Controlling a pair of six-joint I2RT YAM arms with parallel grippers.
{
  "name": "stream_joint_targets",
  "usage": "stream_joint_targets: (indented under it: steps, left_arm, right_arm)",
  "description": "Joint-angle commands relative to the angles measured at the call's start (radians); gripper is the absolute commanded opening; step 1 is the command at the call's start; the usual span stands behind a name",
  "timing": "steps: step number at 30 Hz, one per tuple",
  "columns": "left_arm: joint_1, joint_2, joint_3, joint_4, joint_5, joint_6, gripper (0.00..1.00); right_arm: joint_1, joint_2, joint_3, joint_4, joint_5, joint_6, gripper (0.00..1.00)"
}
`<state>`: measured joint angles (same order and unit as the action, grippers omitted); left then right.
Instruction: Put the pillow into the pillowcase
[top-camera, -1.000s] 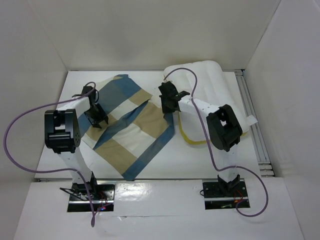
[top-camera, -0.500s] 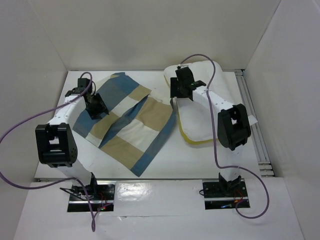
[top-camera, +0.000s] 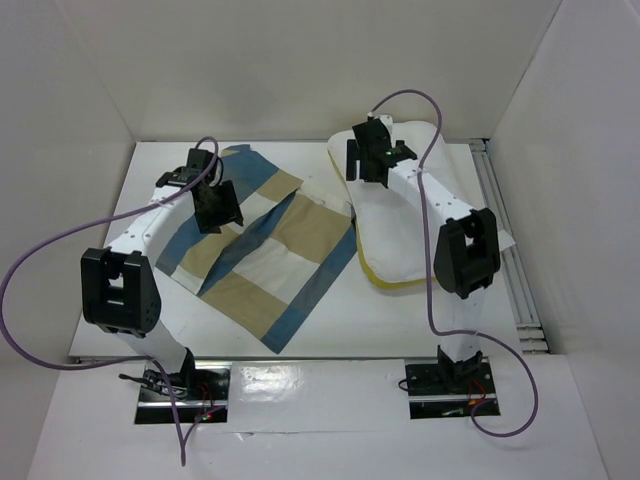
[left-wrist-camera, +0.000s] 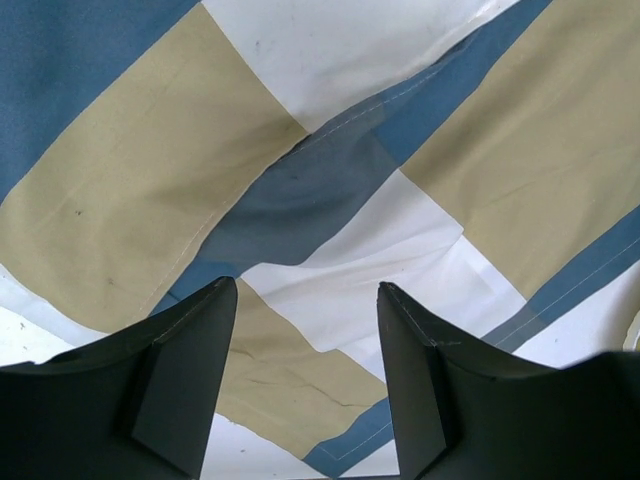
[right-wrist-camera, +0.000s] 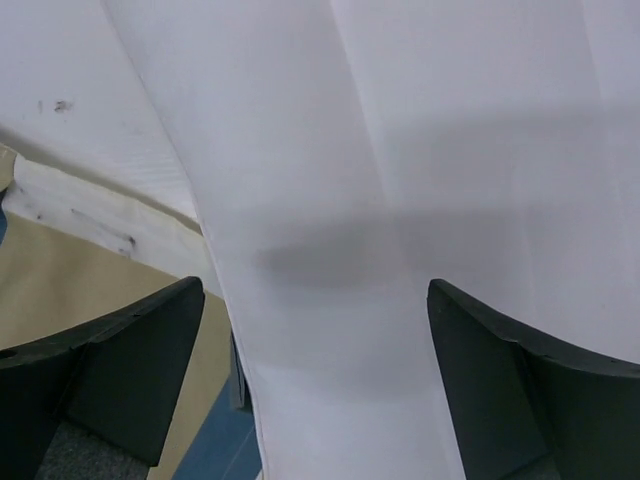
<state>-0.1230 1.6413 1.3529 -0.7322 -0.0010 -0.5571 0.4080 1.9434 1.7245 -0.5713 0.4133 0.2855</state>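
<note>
Top external shows me the pillowcase spread on the left half of the white desk. It is a thin, slightly rumpled sheet in big blue, tan and cream blocks, lying askew with one corner pointing toward the arm bases. A raised diagonal fold crosses its middle. The pillow lies just to its right, a plump white rectangle with a yellow band curving along its near edge. Its left side meets the pillowcase's right edge, and I cannot tell which lies on top.

My left gripper hangs over the far-left part of the pillowcase. In the left wrist view its dark, wedge-shaped fingers stand apart with nothing between them. Below them is flat cloth with stitched seams along its edges.

My right gripper is over the pillow's far end. In the right wrist view its jaws are spread wide and empty. Smooth white fabric with a soft lengthwise ridge fills the space beneath, and a tan and blue bit of pillowcase shows at lower left.
</note>
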Motion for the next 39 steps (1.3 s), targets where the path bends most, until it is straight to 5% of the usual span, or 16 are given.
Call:
stream_joint_targets:
  steps: [1,7,10,11,12,17,26,34,39]
  left_arm:
    - [-0.015,0.002,0.029,-0.018,-0.016,-0.007,0.71]
    - [-0.033,0.002,0.020,-0.027,-0.016,-0.007,0.71]
    - [-0.033,-0.009,0.020,-0.027,-0.025,-0.007,0.71]
    - [-0.033,-0.009,0.020,-0.027,-0.037,0.002,0.71]
    - [-0.033,-0.009,0.020,-0.027,-0.037,0.002,0.71]
    - [-0.033,-0.009,0.020,-0.045,-0.106,0.011,0.71]
    - [0.006,0.012,0.061,-0.065,-0.131,0.011,0.71]
    - [0.082,0.012,0.098,-0.075,-0.083,0.020,0.71]
    - [0.082,0.034,0.098,-0.075,-0.073,0.043,0.71]
  right_arm:
    - [0.002,0.107,0.107,-0.044,0.030,-0.038,1.00]
    - [-0.011,0.242,0.187,-0.022,-0.034,-0.048,0.97]
    - [-0.029,0.253,0.205,-0.022,-0.077,-0.060,0.47]
    - [-0.029,0.230,0.205,-0.022,-0.077,-0.060,0.07]
    - [-0.029,0.214,0.196,-0.022,-0.068,-0.060,0.00]
    - [-0.029,0.030,0.113,0.010,-0.047,-0.081,0.00]
    - [-0.020,-0.431,-0.210,0.151,-0.307,-0.115,0.00]
    - [0.176,-0.705,-0.584,0.197,-0.450,-0.105,0.00]
    - [0.336,-0.698,-0.772,0.173,-0.439,-0.083,0.00]
